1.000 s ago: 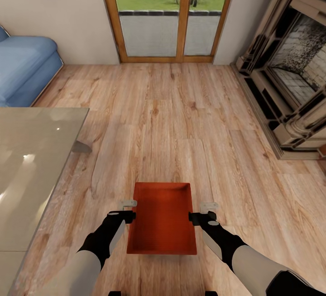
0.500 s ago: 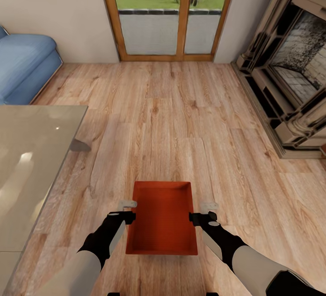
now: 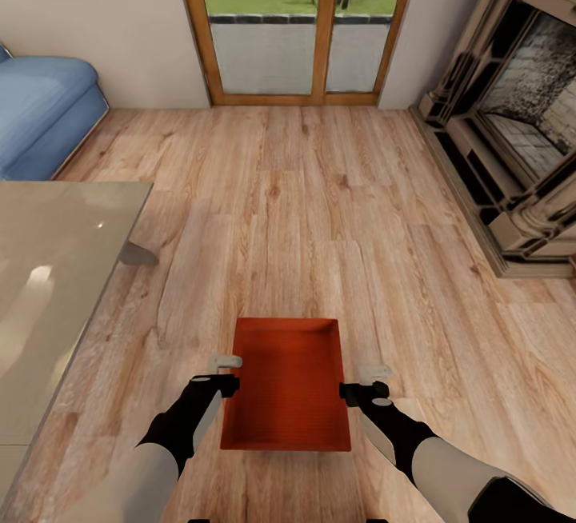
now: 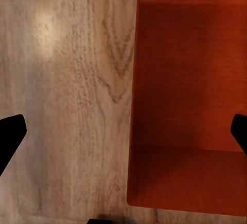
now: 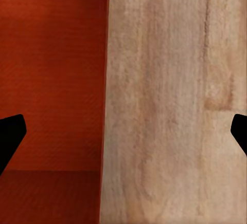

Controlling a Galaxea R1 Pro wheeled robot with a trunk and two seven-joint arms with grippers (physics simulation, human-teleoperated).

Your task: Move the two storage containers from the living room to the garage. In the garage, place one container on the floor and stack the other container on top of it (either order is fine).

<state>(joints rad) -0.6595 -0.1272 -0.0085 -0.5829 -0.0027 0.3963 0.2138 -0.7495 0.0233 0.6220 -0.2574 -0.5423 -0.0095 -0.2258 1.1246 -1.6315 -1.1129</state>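
One storage container (image 3: 286, 383) sits between my two grippers, and I judge the task barely begun: I am in the living room on wood planks (image 3: 320, 211), with no garage in sight. My left gripper (image 3: 226, 373) and right gripper (image 3: 365, 382) each hover wide open above a long wall of the box, fingers not yet down around it, clamping nothing. Ahead lie bare planks up to the glass doors (image 3: 298, 23). Left of my left gripper spreads a glossy table (image 3: 48, 283), with a blue sofa (image 3: 44, 111) beyond; the fireplace (image 3: 512, 115) flanks my right (neither blocks me).
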